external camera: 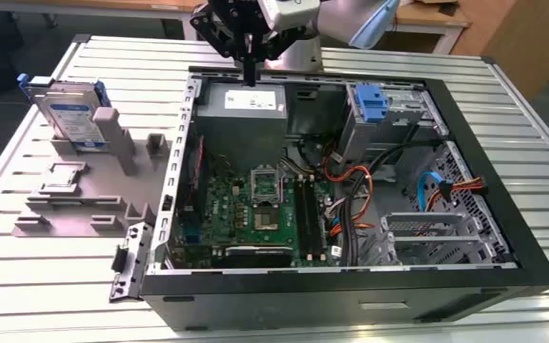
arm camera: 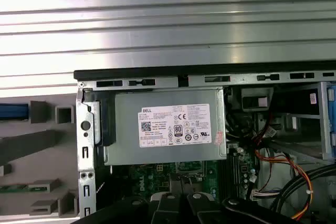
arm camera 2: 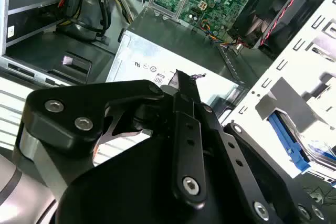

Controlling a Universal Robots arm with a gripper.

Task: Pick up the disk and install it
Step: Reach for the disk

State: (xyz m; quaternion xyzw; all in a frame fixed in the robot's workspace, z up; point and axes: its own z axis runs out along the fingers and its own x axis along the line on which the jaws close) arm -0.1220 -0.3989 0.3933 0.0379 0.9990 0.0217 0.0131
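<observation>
Hovering over the open computer case (external camera: 351,286), the gripper (external camera: 252,71) hangs just above the grey power supply (external camera: 241,103) at the case's far end. Its fingers look pressed together with nothing between them, and the second wrist view shows the same: the black links meeting at one tip (arm camera 2: 179,80) over the power supply's white sticker.

The disk (external camera: 69,114) is not in hand. It stands on edge in a grey stand (external camera: 74,193) on the surface (external camera: 65,286), outside the case on the exterior view's left and well apart from the gripper. The case's metal side wall (external camera: 191,121) rises between the two.

My first worry is that wall. I judge that a low path across to the disk could clip its rim or the top of the power supply.

My second is the grasp. The disk sits upright in a narrow slot, so a clenched gripper arriving on it would knock it, and an off-centre pinch could tilt it and jam it in the stand. Its blue side rails look like thin plastic, and I expect them to flex if squeezed.

Inside the case, a blue bracket (external camera: 370,103) sits in the bay at the far end, right of centre in the exterior view. Orange and black cables (external camera: 351,179) loop close below it, and I think they could snag a carried disk.
</observation>
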